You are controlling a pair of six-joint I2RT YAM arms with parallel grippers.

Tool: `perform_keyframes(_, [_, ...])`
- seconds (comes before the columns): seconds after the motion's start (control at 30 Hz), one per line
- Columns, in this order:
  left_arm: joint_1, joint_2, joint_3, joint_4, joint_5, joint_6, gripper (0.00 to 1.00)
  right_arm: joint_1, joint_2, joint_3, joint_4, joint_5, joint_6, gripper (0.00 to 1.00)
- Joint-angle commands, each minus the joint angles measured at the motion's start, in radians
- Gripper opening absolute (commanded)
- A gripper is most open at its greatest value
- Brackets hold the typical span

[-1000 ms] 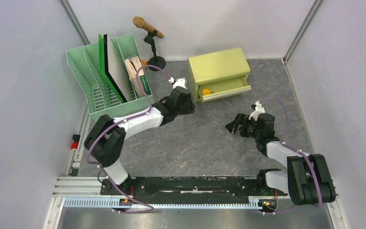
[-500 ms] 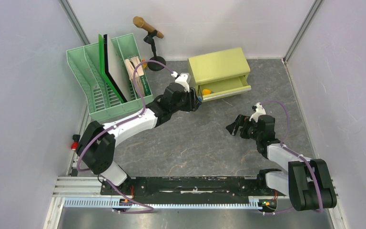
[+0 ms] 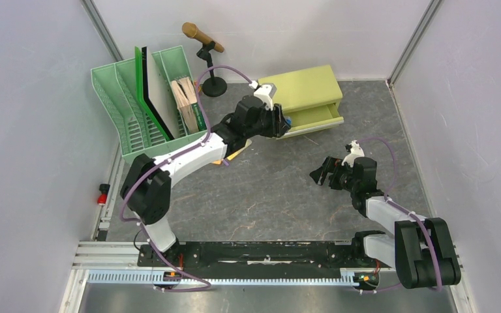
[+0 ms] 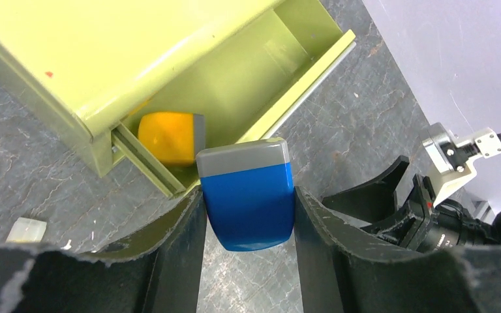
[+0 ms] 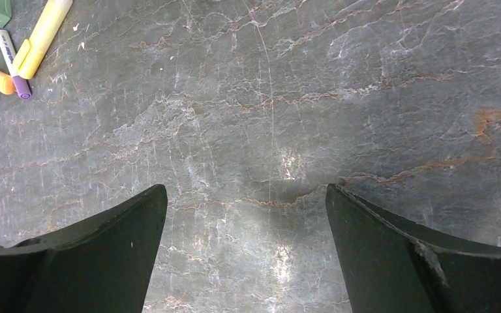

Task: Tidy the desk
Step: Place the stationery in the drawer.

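The desk is a dark grey veined tabletop. My left gripper is shut on a blue block with a grey cap, held just in front of the open lower drawer of the yellow-green cabinet. In the left wrist view the gripper holds the block above the desk at the drawer's front corner. An orange block with a grey cap lies inside the drawer. My right gripper is open and empty, low over bare desk.
A green file rack with boards and books stands at the back left, and a brown cylinder on a black stand is behind it. A yellow highlighter and a purple marker lie under the left arm. A small white piece lies near the cabinet.
My left arm has reached further right and back, lifting the blue block higher at the drawer's front. The right arm has not moved.
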Motion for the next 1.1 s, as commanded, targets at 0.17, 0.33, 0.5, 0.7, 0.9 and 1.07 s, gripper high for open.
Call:
perform_keyframes(0.17, [0.001,0.126,0.2,-0.088,-0.004,0.03,0.44,-0.005,0.01,-0.011,-0.01,0.025,-0.012,0.98])
perform_keyframes(0.33, [0.001,0.189,0.277,-0.129,-0.051,-0.005,0.42,-0.009,0.026,0.0,-0.023,0.022,-0.023,0.98])
perform_keyframes(0.5, [0.001,0.225,0.301,-0.133,-0.103,-0.052,0.42,-0.01,0.024,-0.006,-0.019,0.026,-0.015,0.98])
perform_keyframes(0.7, [0.001,0.258,0.313,-0.137,-0.165,-0.12,0.43,-0.01,0.028,-0.008,-0.012,0.025,-0.009,0.98])
perform_keyframes(0.9, [-0.002,0.285,0.345,-0.142,-0.192,-0.179,0.45,-0.011,0.032,-0.003,-0.019,0.023,-0.016,0.98])
perform_keyframes(1.07, [-0.007,0.296,0.352,-0.145,-0.234,-0.245,0.48,-0.012,0.038,-0.002,-0.018,0.023,-0.015,0.98])
